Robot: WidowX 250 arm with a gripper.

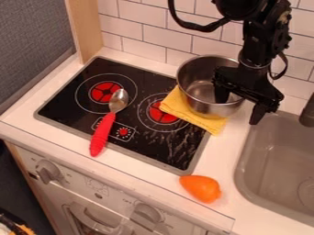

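Camera view, gripper: the black gripper (239,104) hangs at the metal pot (195,97), at the right of the stovetop's back part, pointing down.
Jaws: released, spread wide, with one finger inside the pot and the other outside its right wall, over the counter; nothing is clamped between them.
Pot: upright and open at the top, at the back right of the black stovetop (83,94), near the tiled wall (147,34).
Cloth: a folded yellow cloth (201,121) lies partly under the pot, and sticks out in front and to the left, across part of a red-centred burner (162,115).
Spoon: a spoon with a red handle (102,135) lies on the stovetop's left part, its metal bowl (118,99) toward the back, beside the other burner (104,92), and its handle end at the front edge.
Orange item: a rounded orange toy (202,188), tapered at one end, lies on the white counter (226,160) just beside the stovetop's front right corner.
Right side: a grey sink (270,160) is set in the counter, with a dark faucet (308,112) at its back.
Front: knobs (47,171) sit on the panel below the counter edge.
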